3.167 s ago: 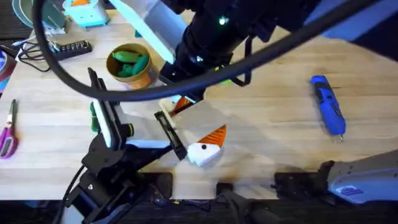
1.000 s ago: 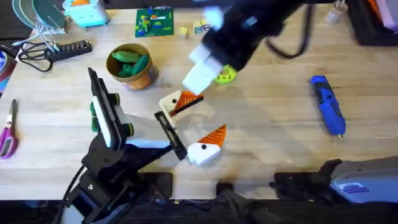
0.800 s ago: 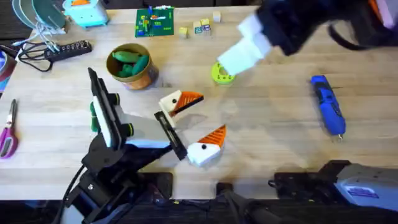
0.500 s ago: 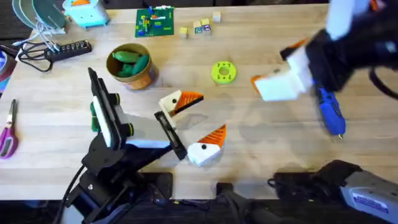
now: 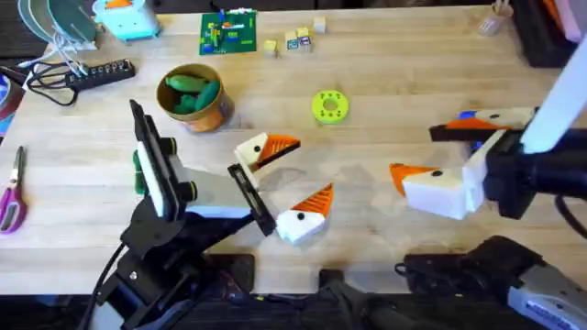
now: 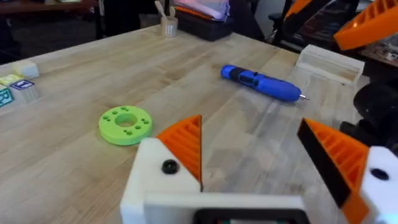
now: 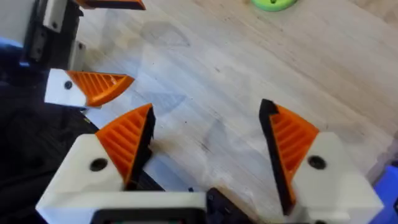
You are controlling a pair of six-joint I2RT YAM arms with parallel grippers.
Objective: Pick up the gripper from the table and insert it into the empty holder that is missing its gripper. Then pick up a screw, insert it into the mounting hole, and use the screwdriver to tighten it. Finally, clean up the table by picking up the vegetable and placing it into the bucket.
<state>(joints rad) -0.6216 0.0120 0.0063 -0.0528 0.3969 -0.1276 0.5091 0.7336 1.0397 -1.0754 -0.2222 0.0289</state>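
Swung away rightward since last look: right gripper (image 5: 447, 160), fingers spread, nothing between, now just before screwdriver (image 5: 470, 119), seemingly overlapping it. Left gripper (image 5: 289, 179) parked mid-table, parted wide, both orange pads seated. Bucket (image 5: 191, 97) beyond it, holding green vegetable (image 5: 189, 92).

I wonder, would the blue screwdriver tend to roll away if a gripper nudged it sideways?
Probably yes: the screwdriver looks rounded and pen-shaped, lying flat on the smooth wooden table, so a sideways push may roll it. It appears rigid; its thin bit could skid.
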